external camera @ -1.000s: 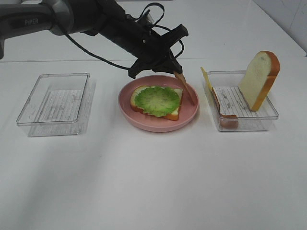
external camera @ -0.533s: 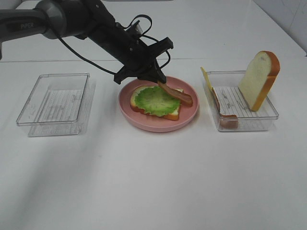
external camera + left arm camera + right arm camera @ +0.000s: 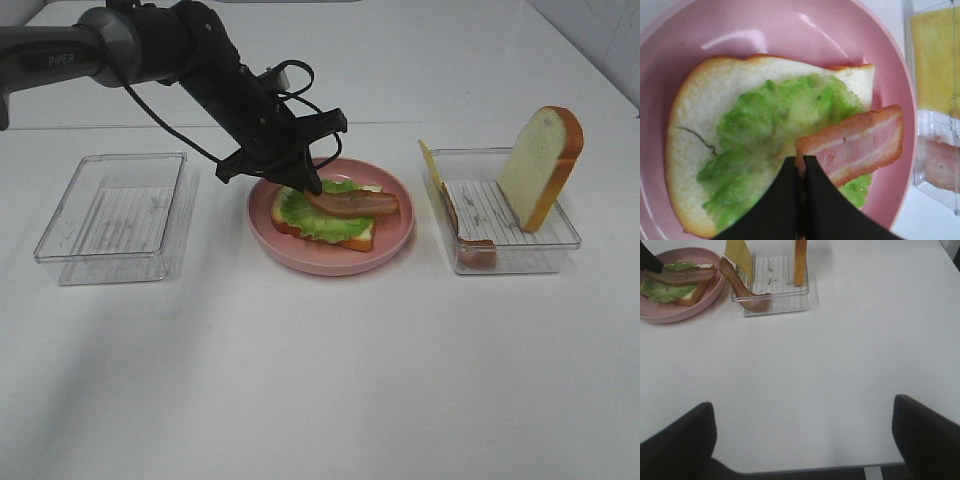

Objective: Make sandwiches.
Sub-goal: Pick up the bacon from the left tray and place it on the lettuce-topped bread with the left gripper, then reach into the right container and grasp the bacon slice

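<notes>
Exterior high shows our left tool (image 3: 312, 185) pinched shut on one end of a bacon strip (image 3: 355, 204) lying across the lettuce (image 3: 312, 222) of the open sandwich (image 3: 288, 226), on the pink plate (image 3: 330, 262) midway along the bench (image 3: 320, 380), toward its far edge. Left wrist confirms that narrow grip; we judge letting go comes next. Right wrist shows our right tool (image 3: 801, 405) wide and empty, cheese (image 3: 738, 257) waiting in the tray (image 3: 775, 309).
</notes>
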You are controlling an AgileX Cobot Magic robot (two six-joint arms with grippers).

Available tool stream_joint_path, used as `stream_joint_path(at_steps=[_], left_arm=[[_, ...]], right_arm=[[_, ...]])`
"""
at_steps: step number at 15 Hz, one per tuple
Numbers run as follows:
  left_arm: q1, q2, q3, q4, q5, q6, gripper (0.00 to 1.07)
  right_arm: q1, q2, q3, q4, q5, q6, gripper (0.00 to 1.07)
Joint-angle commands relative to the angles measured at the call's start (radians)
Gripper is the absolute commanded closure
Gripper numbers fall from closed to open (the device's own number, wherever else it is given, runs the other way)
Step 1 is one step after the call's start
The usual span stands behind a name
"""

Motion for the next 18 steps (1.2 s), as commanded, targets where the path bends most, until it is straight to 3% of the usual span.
stream_joint_path(at_steps=[1, 4, 6, 8, 9, 11, 12, 14, 18], left_arm=[[-0.003, 0.0, 0.0, 0.03, -0.034, -0.009, 1.07], [-0.003, 0.0, 0.0, 0.067, -0.063, -0.009, 1.07], [-0.003, 0.0, 0.0, 0.085, -0.064, -0.007, 0.99], [-0.003, 0.0, 0.0, 0.093, -0.057, -0.007, 0.72], [-0.003, -0.001, 0.0, 0.093, -0.057, -0.007, 0.63], [-0.003, -0.024, -0.003, 0.112, -0.056, -0.007, 0.22], [-0.003, -0.039, -0.013, 0.136, -0.036, -0.007, 0.16], [-0.003, -0.053, -0.053, 0.208, 0.038, -0.007, 0.15], [-0.003, -0.056, -0.29, 0.399, 0.426, -0.029, 0.15]], right_arm=[[-0.005, -0.025, 0.003, 0.0, -0.008, -0.003, 0.16], [-0.005, -0.025, 0.003, 0.0, -0.008, -0.003, 0.16], [-0.005, -0.025, 0.003, 0.0, -0.008, -0.003, 0.16], [-0.005, -0.025, 0.003, 0.0, -0.008, -0.003, 0.16], [-0.005, -0.025, 0.003, 0.0, -0.008, -0.003, 0.16], [-0.005, -0.025, 0.003, 0.0, -0.008, -0.003, 0.16], [-0.005, -0.025, 0.003, 0.0, -0.008, -0.003, 0.16], [-0.005, -0.025, 0.003, 0.0, -0.008, -0.003, 0.16], [-0.005, -0.025, 0.003, 0.0, -0.008, -0.003, 0.16]])
